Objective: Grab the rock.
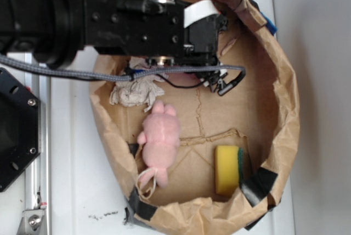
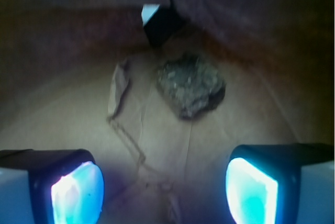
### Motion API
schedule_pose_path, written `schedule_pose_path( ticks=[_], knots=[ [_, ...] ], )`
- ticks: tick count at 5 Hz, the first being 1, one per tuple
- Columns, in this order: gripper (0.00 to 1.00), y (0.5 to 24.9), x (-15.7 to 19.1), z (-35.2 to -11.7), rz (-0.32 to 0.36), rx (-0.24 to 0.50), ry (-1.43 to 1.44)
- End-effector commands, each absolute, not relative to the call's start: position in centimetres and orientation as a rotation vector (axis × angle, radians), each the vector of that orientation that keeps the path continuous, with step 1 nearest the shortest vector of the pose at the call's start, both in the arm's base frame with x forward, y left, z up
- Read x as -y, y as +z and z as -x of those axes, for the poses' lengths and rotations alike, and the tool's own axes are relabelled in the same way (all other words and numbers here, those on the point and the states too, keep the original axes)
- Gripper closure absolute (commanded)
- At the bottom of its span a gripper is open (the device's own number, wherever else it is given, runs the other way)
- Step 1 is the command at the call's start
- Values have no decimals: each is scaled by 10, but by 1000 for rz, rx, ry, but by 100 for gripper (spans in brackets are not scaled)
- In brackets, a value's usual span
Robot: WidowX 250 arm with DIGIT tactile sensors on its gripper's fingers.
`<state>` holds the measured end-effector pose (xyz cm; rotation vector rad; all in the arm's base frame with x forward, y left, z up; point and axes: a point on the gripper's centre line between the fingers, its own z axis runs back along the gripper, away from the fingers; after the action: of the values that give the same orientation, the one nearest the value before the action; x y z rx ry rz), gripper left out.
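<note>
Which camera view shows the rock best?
The wrist view. There the rock lies in plain sight on the brown paper floor, unobstructed, ahead of the open gripper, whose fingers do not touch it. In the exterior view I cannot find the rock; the arm appears to cover that part of the paper basket.

bystanders inside a brown paper bag on a white surface

a pink plush toy (image 1: pixel 158 139) is seen lying on the floor of the paper bag (image 1: pixel 285 108), with a crumpled whitish paper wad (image 1: pixel 133 92) just beside its upper end. a yellow sponge (image 1: pixel 227 169) with a green edge is set near the bag's lower right wall, well apart from the plush. black tape (image 1: pixel 258 184) is stuck over the bag's rim at the lower corners. the white tabletop (image 1: pixel 71 152) is seen around the bag.
</note>
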<state>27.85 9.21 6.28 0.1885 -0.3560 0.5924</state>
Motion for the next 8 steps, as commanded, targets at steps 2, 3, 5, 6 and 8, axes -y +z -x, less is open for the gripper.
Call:
schedule_pose_path(
  ticks=[2, 3, 5, 6, 8],
  knots=[
    [0, 63, -122, -297, -220, 413, 664],
    [0, 66, -127, -300, -220, 421, 680],
    [0, 61, -133, -303, -253, 422, 678],
    [0, 56, -137, -303, -270, 419, 682],
    [0, 41, -144, -309, -295, 392, 677]
  ],
)
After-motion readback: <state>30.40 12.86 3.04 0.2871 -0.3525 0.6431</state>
